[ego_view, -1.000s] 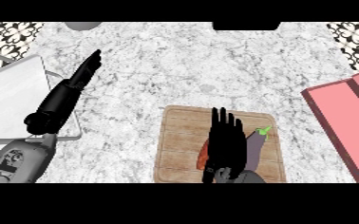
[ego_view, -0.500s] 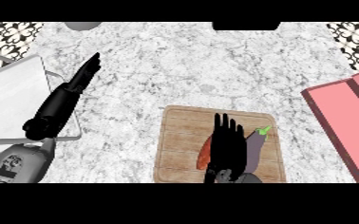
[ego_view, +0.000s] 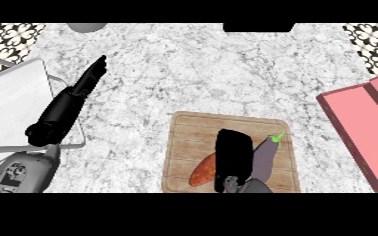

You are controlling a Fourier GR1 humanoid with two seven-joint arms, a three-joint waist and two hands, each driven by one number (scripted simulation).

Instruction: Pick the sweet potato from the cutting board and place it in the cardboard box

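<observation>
A wooden cutting board (ego_view: pixel 188 130) lies at the counter's front middle. On it an orange sweet potato (ego_view: pixel 199 174) lies aslant, with a purple eggplant (ego_view: pixel 265 154) to its right. My right hand (ego_view: pixel 233 152) comes in from the lower edge and sits on the sweet potato's upper end, its fingers curled down over it and hiding that end. My left hand (ego_view: pixel 71 101) rests at the left with its fingers straight, pointing up and away. A pink box (ego_view: pixel 356 125) shows at the right edge, partly cut off.
A white tray-like thing (ego_view: pixel 21 97) with a pale rim lies at the left under my left forearm. A grey round object (ego_view: pixel 87 27) and a dark object (ego_view: pixel 258 27) sit at the counter's far edge. Bare marble lies between board and box.
My right hand's fingers, straight over the board before, have curled down onto the sweet potato. The left hand has stayed in about the same place.
</observation>
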